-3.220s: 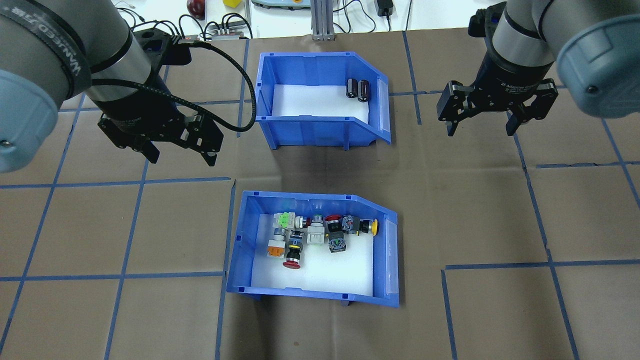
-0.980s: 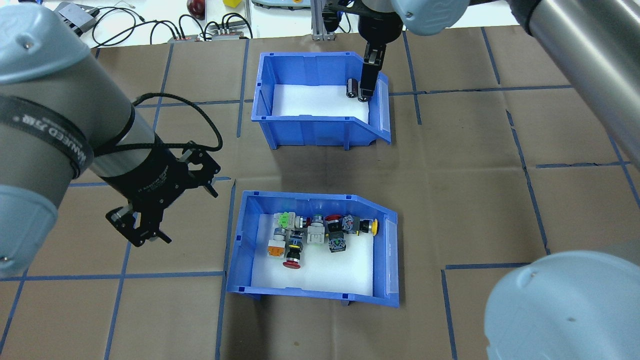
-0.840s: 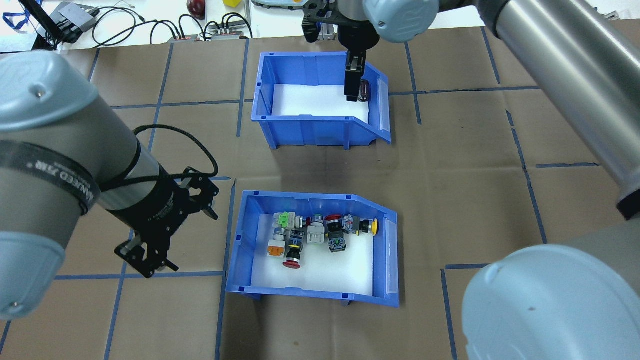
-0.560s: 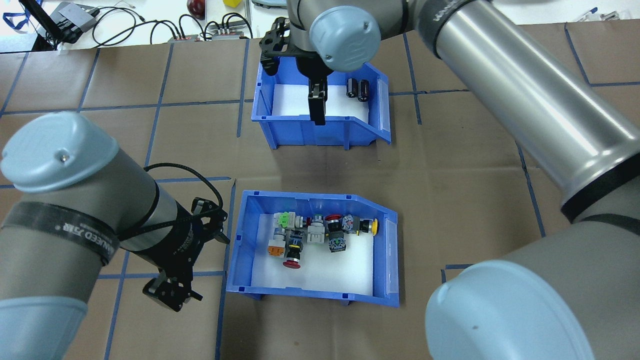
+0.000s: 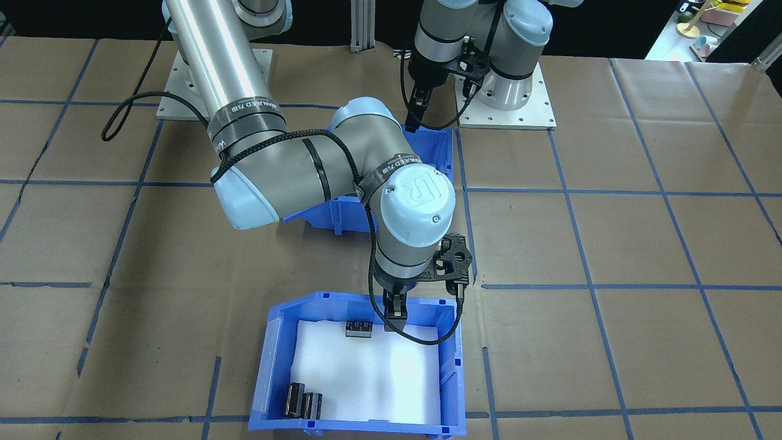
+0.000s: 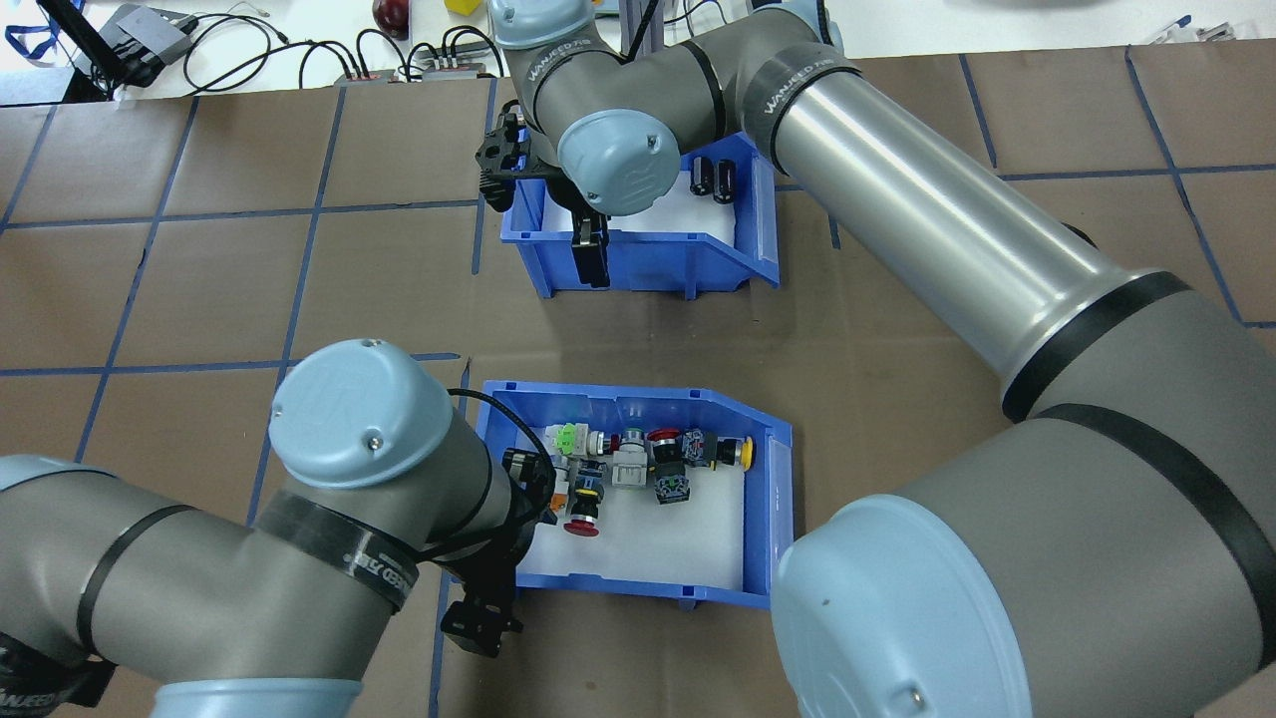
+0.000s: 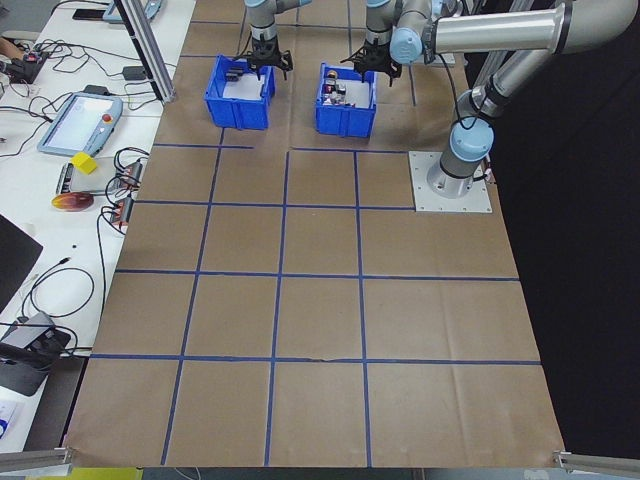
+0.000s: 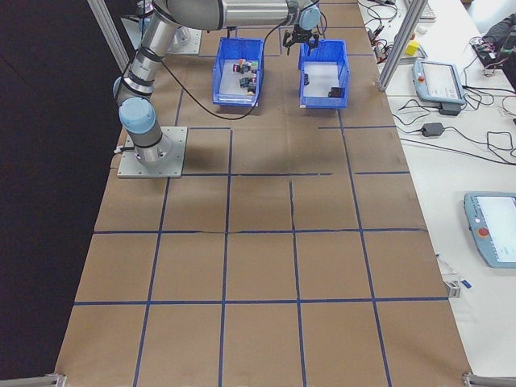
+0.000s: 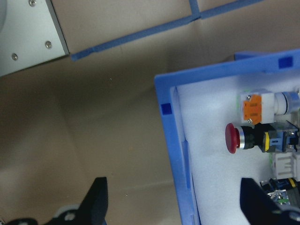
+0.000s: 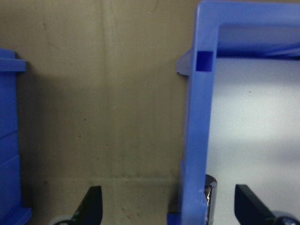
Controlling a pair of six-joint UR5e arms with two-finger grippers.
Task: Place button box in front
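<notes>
The button box is the nearer blue bin and holds colourful switches on its white floor. My left gripper is open and straddles the box's robot-side wall near the left corner, one finger outside and one inside. From overhead the left gripper is mostly under its own wrist. The front view shows the left gripper hanging at the box. My right gripper is open astride the robot-side wall of the farther bin.
The farther blue bin holds two dark cylinders at its sloped end and another dark part by the right gripper. Brown paper with blue tape lines covers the table. Cables and devices lie beyond the far edge.
The left gripper swung from the box's left side to its near-left corner. The right gripper swept from the table right of the far bin leftward to its near wall. Neither bin has moved.
</notes>
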